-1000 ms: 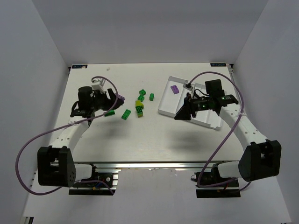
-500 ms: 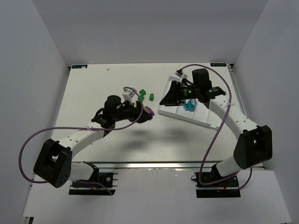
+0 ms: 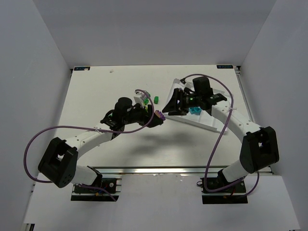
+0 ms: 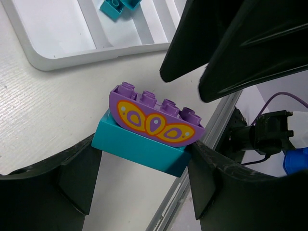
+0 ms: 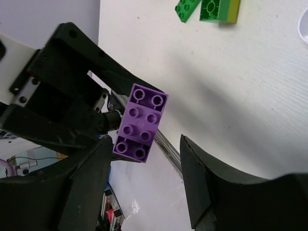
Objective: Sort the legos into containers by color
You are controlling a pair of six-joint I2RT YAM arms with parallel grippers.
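Observation:
My left gripper (image 3: 157,118) is shut on a stack of two legos, a purple curved brick (image 4: 154,118) with a yellow pattern on top of a teal brick (image 4: 139,150), held above the table just left of the white tray (image 3: 211,121). In the left wrist view its fingers (image 4: 72,178) clamp the teal brick's ends. My right gripper (image 3: 170,106) is open and faces the stack; in the right wrist view the purple brick (image 5: 142,122) hangs just beyond its spread fingers (image 5: 216,192). Teal legos (image 3: 195,110) lie in the tray.
Green legos (image 3: 155,99) and a green-and-yellow one (image 5: 219,9) lie on the table behind the left gripper. The tray's near rim (image 4: 62,60) is below and to the right of the stack. The two grippers are nearly touching. The table's front edge with its metal rail (image 3: 159,169) is below.
My left gripper has carried the purple-and-teal stack to the right, towards the tray. My right gripper has swung left off the tray and now faces the stack.

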